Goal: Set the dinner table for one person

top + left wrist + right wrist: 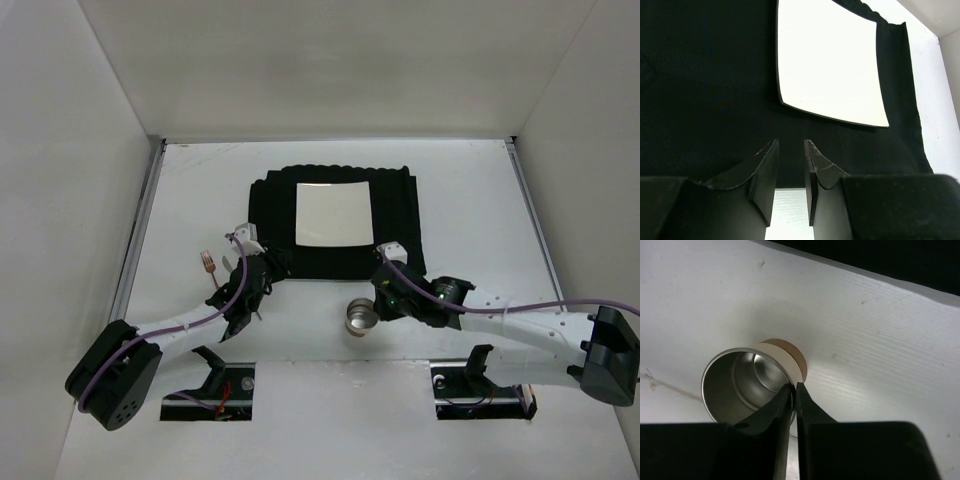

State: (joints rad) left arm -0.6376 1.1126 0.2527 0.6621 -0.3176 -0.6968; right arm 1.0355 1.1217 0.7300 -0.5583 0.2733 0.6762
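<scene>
Pinching the rim of a round brushed-steel cup (735, 385) between clenched fingers: right gripper (794, 387), low over the matte-white dinner table (470, 200) spread beneath everything. Hovering with jaws parted on nothing: left gripper (790, 150), over the seven o'clock edge of a black ribbed rectangular placemat (275, 215). Bearing a white square plate (333, 213), that mat at twelve o'clock of the cup. Lying at the mat's eight o'clock, a copper-coloured fork (209, 266).

The cup (735, 385) is polished metal, the placemat (705, 75) cloth, the dinner table (865, 315) matt
</scene>
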